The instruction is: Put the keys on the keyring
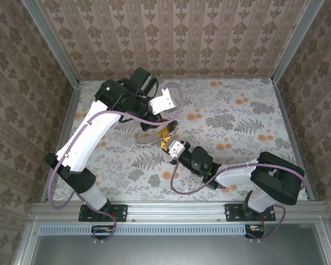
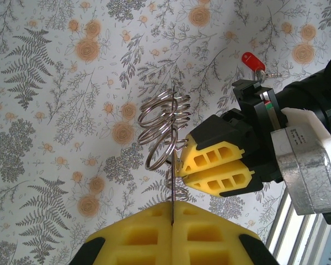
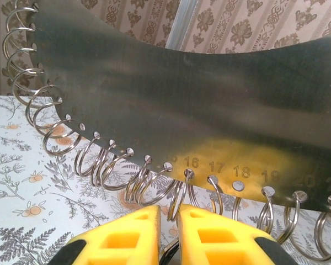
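Left wrist view: left gripper point(image 2: 171, 212) clamped shut on edge of thin dark grey metal plate point(image 3: 182, 99), upright, lower edge fringed with silver wire split rings point(image 2: 163, 130). I read right gripper point(image 2: 183, 167) as part open near one split ring point(image 3: 179, 196) beside hole marked 16. Small red-headed metal key point(image 2: 252, 61) lies on floral table point(image 2: 55, 138) beyond right gripper, apart from rings.
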`<control>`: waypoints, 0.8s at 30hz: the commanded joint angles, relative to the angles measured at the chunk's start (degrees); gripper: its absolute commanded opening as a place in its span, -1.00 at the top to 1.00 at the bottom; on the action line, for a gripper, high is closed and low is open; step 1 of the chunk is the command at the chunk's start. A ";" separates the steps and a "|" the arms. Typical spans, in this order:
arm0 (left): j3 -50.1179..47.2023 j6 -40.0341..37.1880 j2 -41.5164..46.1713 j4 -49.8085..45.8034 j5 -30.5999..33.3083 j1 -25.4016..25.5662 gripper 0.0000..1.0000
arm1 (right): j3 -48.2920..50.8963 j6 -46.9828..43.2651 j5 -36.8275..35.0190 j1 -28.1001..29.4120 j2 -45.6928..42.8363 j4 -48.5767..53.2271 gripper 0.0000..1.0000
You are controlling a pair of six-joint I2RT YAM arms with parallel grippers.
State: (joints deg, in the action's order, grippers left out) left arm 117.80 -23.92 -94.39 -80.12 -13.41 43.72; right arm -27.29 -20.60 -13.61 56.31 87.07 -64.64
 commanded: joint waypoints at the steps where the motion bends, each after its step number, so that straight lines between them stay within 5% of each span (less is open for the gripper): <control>1: 0.93 1.16 2.09 1.06 0.40 0.42 1.00 | -1.39 1.26 -2.03 0.29 0.77 -3.13 0.66; 24: 0.59 1.48 2.33 1.41 0.84 0.64 1.00 | -2.85 0.99 -3.74 0.29 2.80 -5.10 0.74</control>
State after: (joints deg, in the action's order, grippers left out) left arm 117.80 -23.53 -94.00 -79.44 -12.53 43.94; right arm -28.49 -20.60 -15.90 56.29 89.08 -66.85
